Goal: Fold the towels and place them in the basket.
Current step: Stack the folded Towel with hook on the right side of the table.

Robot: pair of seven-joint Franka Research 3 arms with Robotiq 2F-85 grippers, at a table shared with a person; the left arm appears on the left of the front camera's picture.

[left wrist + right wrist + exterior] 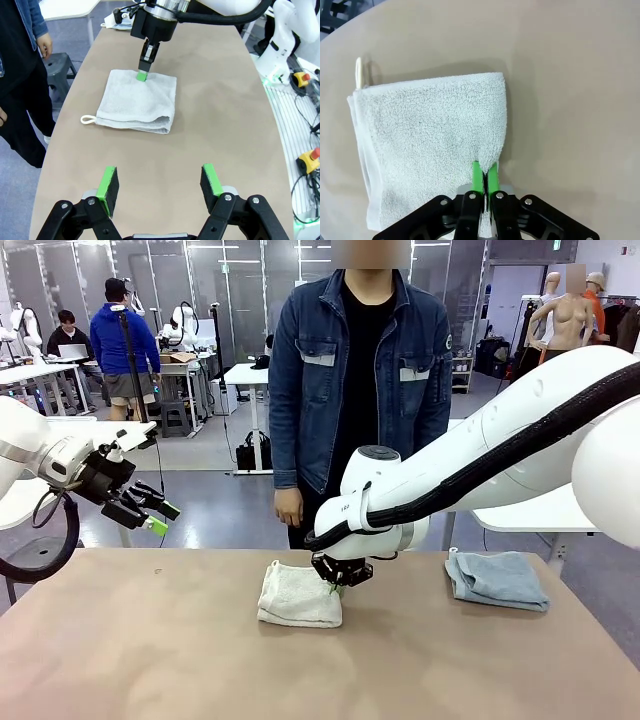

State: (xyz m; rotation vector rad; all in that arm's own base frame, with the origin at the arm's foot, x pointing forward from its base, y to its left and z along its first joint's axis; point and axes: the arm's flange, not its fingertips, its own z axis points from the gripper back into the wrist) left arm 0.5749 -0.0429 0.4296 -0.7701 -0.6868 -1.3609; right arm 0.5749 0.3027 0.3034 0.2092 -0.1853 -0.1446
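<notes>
Front view: right jaws' tips hidden behind cream towel [298,596] edge.

From my front camera, the right gripper's [338,586] green fingertips are hidden against the folded cream-white terry towel [299,595], so I can't see there how much cloth they pinch. My right wrist camera cuts off that towel's near corner at the bottom edge. The folded pale blue-grey terry towel [497,579] shows its small loop at its far-left corner.
</notes>
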